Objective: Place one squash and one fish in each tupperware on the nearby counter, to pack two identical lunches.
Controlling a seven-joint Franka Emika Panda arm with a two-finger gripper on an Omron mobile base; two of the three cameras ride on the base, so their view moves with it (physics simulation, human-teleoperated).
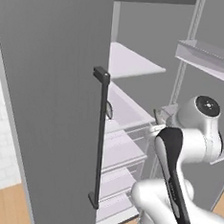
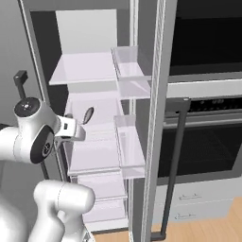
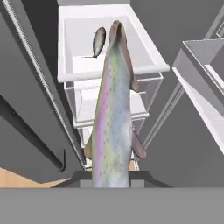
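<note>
The robot's hand (image 3: 112, 183) is clamped on a slender grey fish with a pink and green sheen along its flank (image 3: 113, 118). In the hand view this held fish runs from the 6 o'clock edge up to about 12 o'clock, its far end pointing into the open refrigerator. A second small grey fish with a pointed tail (image 3: 99, 41) lies on the white refrigerator shelf (image 3: 144, 57), at roughly 8 o'clock from the held fish's far end and just beside it in the picture.

In the right base view the white arm (image 2: 33, 137) stands at 9 o'clock, and a small dark fish shape (image 2: 88, 114) shows just beyond its wrist, over the pale shelves; whether this is the held fish or the other one cannot be told from here. The clear door bins (image 2: 130, 142) hang at centre, and the black wall oven behind a refrigerator door's long dark handle (image 2: 198, 151) fills the 3 o'clock side.

In the left base view the grey refrigerator door with a dark vertical handle (image 1: 100, 137) covers the 9 o'clock half. A small grey fish shape (image 1: 108, 110) peeks out just past the handle, near the edge of a shelf. The arm's wrist (image 1: 199, 126) sits at 3 o'clock.
</note>
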